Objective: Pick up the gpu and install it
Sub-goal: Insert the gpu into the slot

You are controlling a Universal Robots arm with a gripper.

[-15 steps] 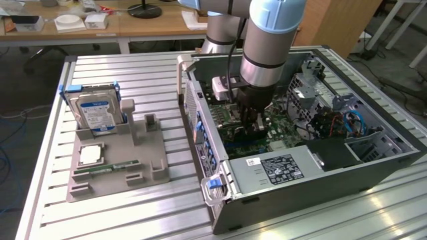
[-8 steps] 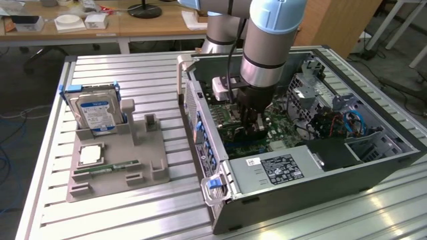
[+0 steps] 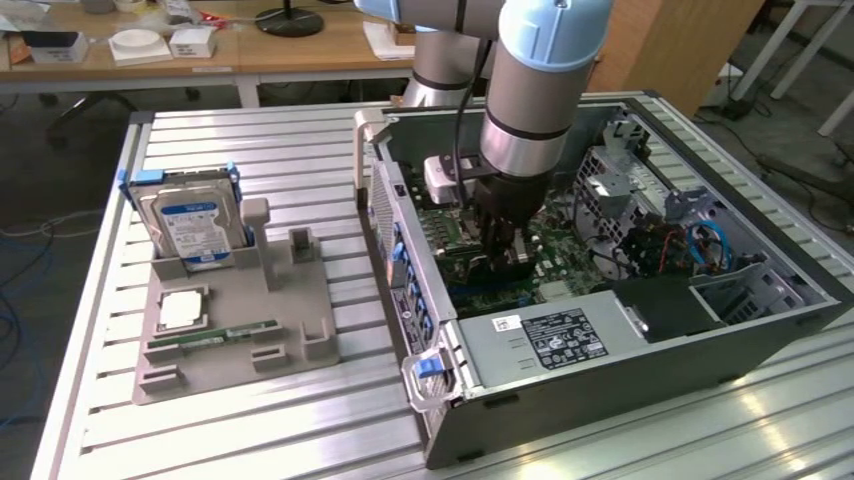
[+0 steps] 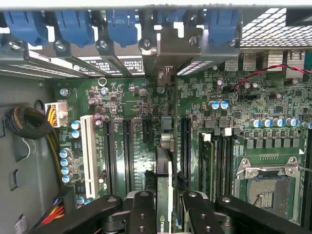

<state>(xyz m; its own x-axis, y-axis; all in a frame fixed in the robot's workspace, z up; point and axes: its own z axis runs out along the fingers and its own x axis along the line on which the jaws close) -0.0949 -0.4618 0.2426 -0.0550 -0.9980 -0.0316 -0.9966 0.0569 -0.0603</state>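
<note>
The gpu (image 4: 164, 170) stands on edge over the green motherboard (image 4: 126, 97), between two black expansion slots. Its silver end bracket (image 4: 168, 46) reaches the rear slot openings under the blue latches. My gripper (image 4: 168, 214) is shut on the card, one black finger (image 4: 142, 212) on each side of it. In the exterior view the gripper (image 3: 505, 258) is down inside the open computer case (image 3: 747, 330), close above the motherboard, and it hides most of the card.
A grey holder (image 3: 287, 320) at the exterior view's left carries a hard drive (image 3: 198, 225), a memory stick (image 3: 214, 335) and a processor (image 3: 180, 310). Inside the case are the power supply (image 3: 561, 340), a white slot (image 4: 89, 151), the processor socket (image 4: 265, 187) and yellow cables (image 4: 53, 114).
</note>
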